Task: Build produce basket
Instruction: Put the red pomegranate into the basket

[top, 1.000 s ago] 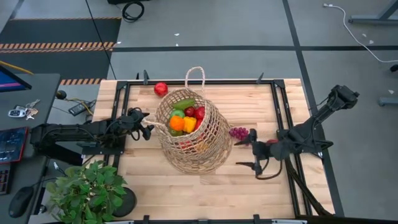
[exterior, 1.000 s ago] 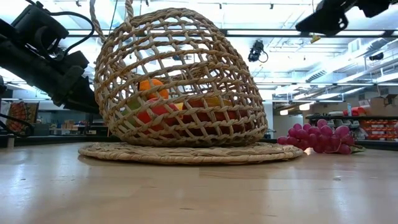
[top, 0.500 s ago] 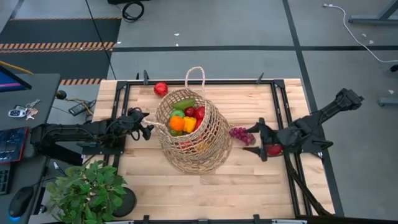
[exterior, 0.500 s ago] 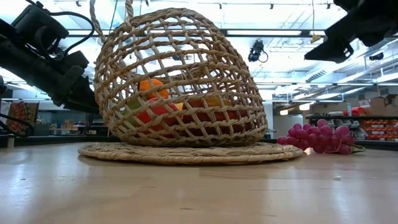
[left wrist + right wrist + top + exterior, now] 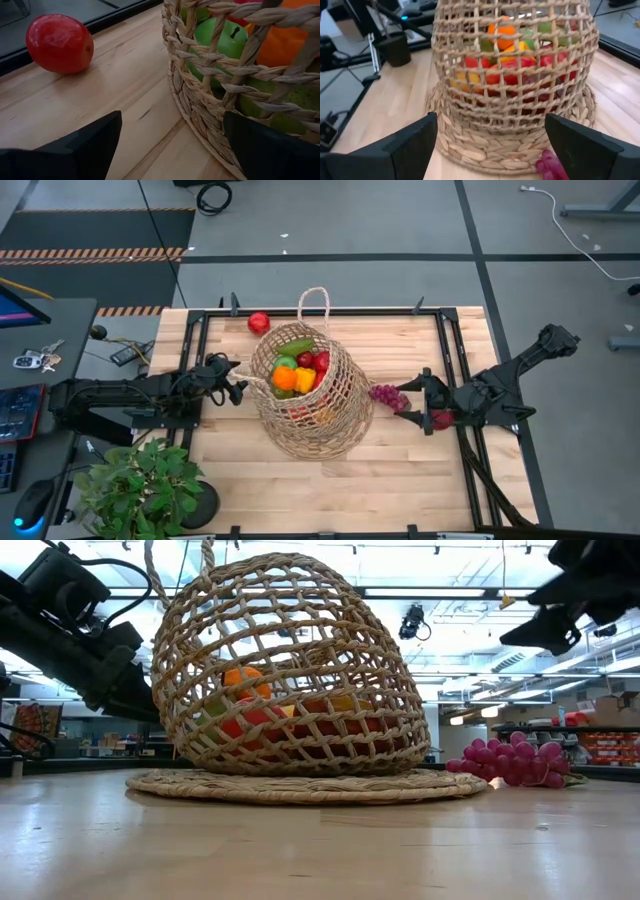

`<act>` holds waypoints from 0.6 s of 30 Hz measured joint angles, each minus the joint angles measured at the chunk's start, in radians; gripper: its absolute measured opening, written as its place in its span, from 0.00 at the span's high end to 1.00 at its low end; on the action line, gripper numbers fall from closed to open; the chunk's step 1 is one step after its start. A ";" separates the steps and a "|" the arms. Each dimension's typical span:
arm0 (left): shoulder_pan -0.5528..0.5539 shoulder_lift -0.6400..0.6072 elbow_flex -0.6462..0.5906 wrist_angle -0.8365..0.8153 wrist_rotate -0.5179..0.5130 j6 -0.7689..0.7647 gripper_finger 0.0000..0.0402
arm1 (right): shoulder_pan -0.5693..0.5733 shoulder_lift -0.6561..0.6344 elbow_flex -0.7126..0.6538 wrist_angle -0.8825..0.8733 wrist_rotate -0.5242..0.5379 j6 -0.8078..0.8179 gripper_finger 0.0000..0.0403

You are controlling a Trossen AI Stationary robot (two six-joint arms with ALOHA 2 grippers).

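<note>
Much of the produce (image 5: 262,712) is screened by the weave of the basket (image 5: 290,650) in the low view, so that single pieces cannot be told apart there. The top of the basket's handle is cut off by the upper edge of that picture. In the right wrist view only a corner of the purple grapes (image 5: 551,165) is shown at the picture's edge. In the left wrist view the basket is cropped by the frame.

Tan open-weave basket (image 5: 318,415) holding red, orange, yellow, green produce (image 5: 298,369); purple grapes (image 5: 384,394), red tomato (image 5: 259,323)
</note>
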 joint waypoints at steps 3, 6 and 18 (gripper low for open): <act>0.000 0.000 0.000 0.000 0.000 0.000 0.11 | 0.006 0.049 0.045 -0.015 0.025 0.030 0.08; 0.000 0.000 0.000 0.000 0.000 0.000 0.11 | 0.007 0.136 0.122 -0.085 0.090 0.056 0.08; 0.000 0.000 0.000 0.000 0.000 0.000 0.11 | -0.080 0.672 0.531 -0.793 -0.013 0.203 0.08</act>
